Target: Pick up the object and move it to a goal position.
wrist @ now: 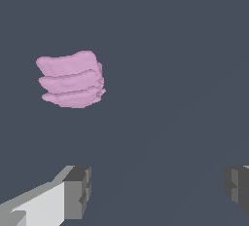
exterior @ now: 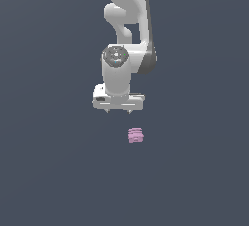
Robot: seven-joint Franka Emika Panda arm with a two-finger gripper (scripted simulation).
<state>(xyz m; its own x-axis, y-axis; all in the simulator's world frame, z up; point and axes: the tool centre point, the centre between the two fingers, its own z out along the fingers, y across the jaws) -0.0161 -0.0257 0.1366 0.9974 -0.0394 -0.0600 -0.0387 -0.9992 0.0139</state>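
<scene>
The object [exterior: 135, 135] is a small pale pink block with horizontal ridges, lying on the dark grey surface. My white gripper [exterior: 119, 111] hangs above it, slightly toward the exterior view's left, with clear space between them. In the wrist view the object [wrist: 71, 79] lies apart from the two grey fingertips [wrist: 78, 191], which stand far apart with nothing between them. My gripper [wrist: 158, 187] is open.
The white arm [exterior: 127, 30] rises behind the gripper to the top of the exterior view. A plain dark grey surface [exterior: 58, 171] surrounds the object on every side.
</scene>
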